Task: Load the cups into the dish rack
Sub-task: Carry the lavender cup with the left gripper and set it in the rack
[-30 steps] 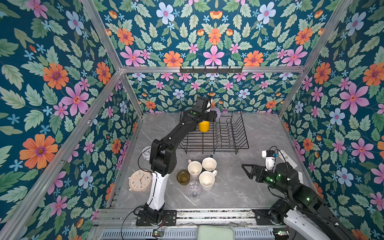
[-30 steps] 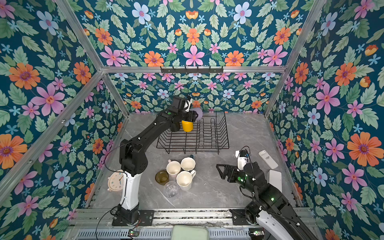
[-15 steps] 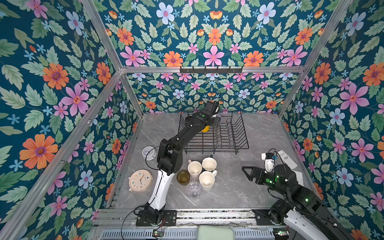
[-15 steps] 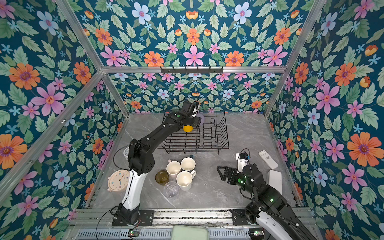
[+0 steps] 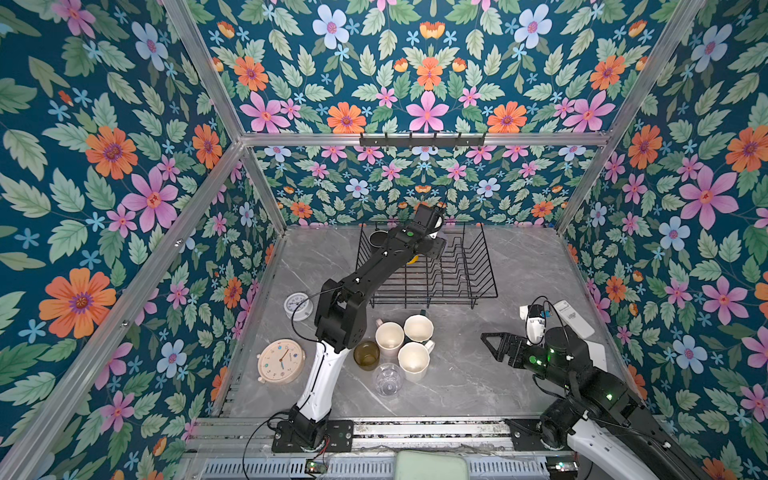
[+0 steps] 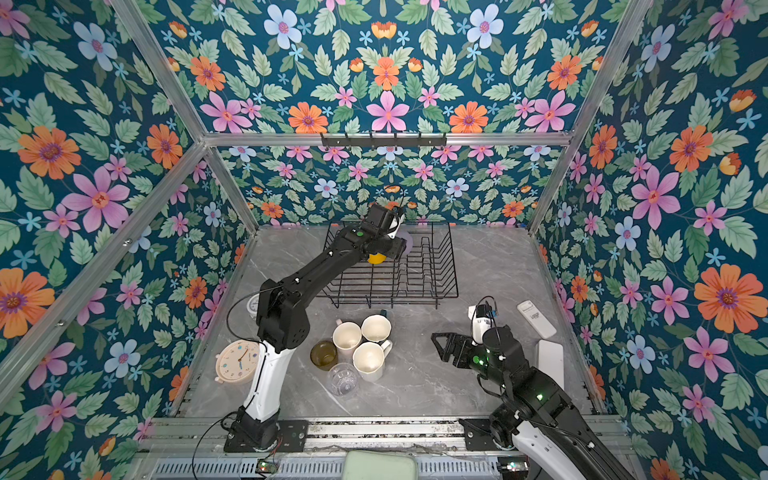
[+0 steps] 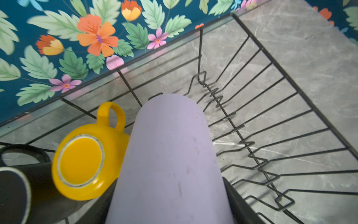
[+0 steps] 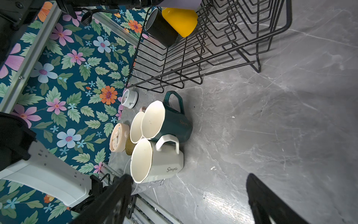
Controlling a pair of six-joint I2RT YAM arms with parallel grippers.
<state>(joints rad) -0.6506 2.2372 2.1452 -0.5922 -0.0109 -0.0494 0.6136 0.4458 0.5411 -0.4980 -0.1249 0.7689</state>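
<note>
The dish rack (image 5: 478, 296) (image 6: 440, 296) stands at the back edge of the worktop (image 5: 478, 386), about midway along it. Three cups are within it, two in its left part and one about the middle. A black mug (image 5: 377, 239) (image 8: 160, 29) lies tipped in the rack's back left corner with its mouth showing. A yellow mug (image 7: 83, 164) (image 8: 180, 19) leans next to it, base turned up and handle toward the back wall. The lilac tumbler (image 7: 170, 155) (image 6: 406, 241) is just beside the yellow mug, clamped between the left fingers (image 7: 235, 199). Whether it rests on the wires cannot be told. A row of upright prongs (image 7: 251, 155) runs along the rack on the tumbler's other side.

Five more cups cluster on the worktop between the rack's front edge and the worktop's front edge. They are a pale pink mug (image 5: 389, 334), a dark green mug (image 5: 418, 328) (image 8: 170, 124), a white mug (image 5: 413, 360) (image 8: 160, 163), an amber glass (image 5: 366, 355) and a clear glass (image 5: 387, 379). All five stand upright, packed close together. That makes eight cups and one rack.

Two clocks sit near the left edge, a cream clock (image 5: 281, 360) toward the front and a small white clock (image 5: 298, 306) behind it. A white remote (image 5: 575, 318) lies by the right edge.

The left arm (image 5: 374, 266) reaches over the rack's left side and hides most of the yellow mug in both top views. Its upright base section stands between the clocks and the cups. The right fingers (image 8: 267, 203) are spread wide with nothing between them, above bare worktop right of the cups.
</note>
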